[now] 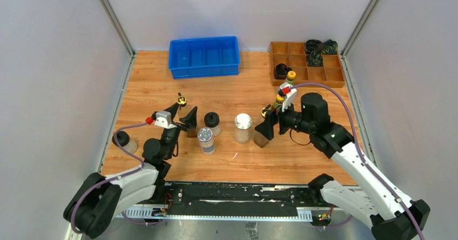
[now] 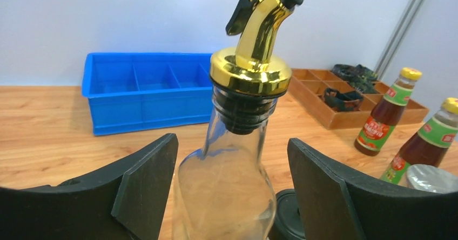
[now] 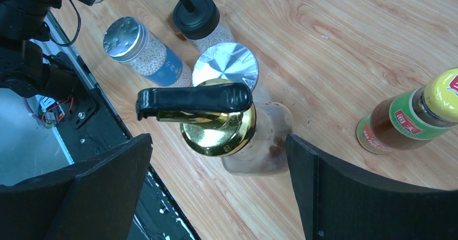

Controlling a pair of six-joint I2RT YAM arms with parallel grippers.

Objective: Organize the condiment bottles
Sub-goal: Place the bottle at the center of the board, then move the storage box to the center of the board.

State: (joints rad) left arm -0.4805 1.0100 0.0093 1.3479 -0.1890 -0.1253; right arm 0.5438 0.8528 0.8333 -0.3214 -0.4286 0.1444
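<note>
- Now our left gripper [image 2: 232,142] stands with its jaws apart astride a clear cruet [image 2: 224,197]. A gap shows at one finger; the other sits so near the glass that we cannot tell whether it touches.
- That cruet stands upright on the table [image 1: 156,88], left of centre, with a black-capped jar [image 1: 211,122] and a blue-labelled shaker [image 1: 205,140] just beside it.
- Our right gripper [image 3: 219,140] is spread wide around the second cruet [image 3: 267,137], both fingers clear of the glass.
- A silver-lidded shaker [image 1: 243,127] stands between the two cruets.
- A sauce bottle [image 1: 279,100] stands just behind the right gripper, and a further sauce bottle [image 1: 290,79] stands beside the wooden tray [image 1: 332,77].
- Another jar [image 1: 124,141], also black-capped, stands alone near the table's left edge.
- The blue bin [image 1: 205,70] sits at the back.
</note>
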